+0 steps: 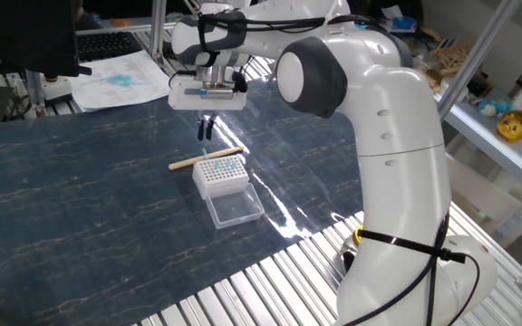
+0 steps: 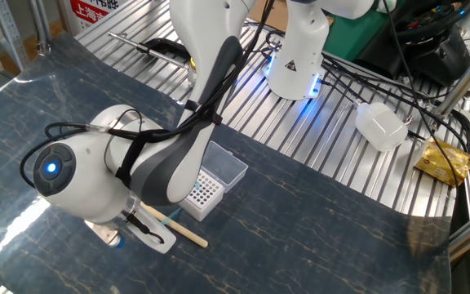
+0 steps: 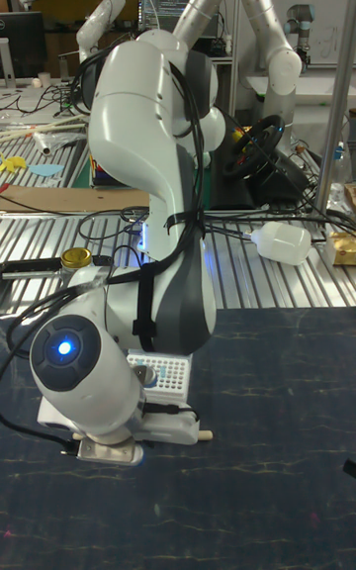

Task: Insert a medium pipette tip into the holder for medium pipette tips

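The holder (image 1: pixel 219 172) is a small white rack with a grid of holes and some teal tips; its clear lid (image 1: pixel 235 209) lies open in front. It also shows as the holder (image 2: pixel 201 193) and the holder (image 3: pixel 164 372). A medium pipette tip (image 2: pixel 171 217), tiny and teal, lies across the wooden stick (image 1: pixel 207 159). My gripper (image 1: pixel 206 128) hangs just above the mat behind the stick, fingers pointing down and shut, with nothing between them. The arm hides the fingers in the other two views.
A dark blue mat (image 1: pixel 80 199) covers the table. Papers (image 1: pixel 116 77) lie at the far edge. A jar with a yellow lid (image 3: pixel 75 261) and a white bottle (image 2: pixel 381 126) stand on the metal slats off the mat.
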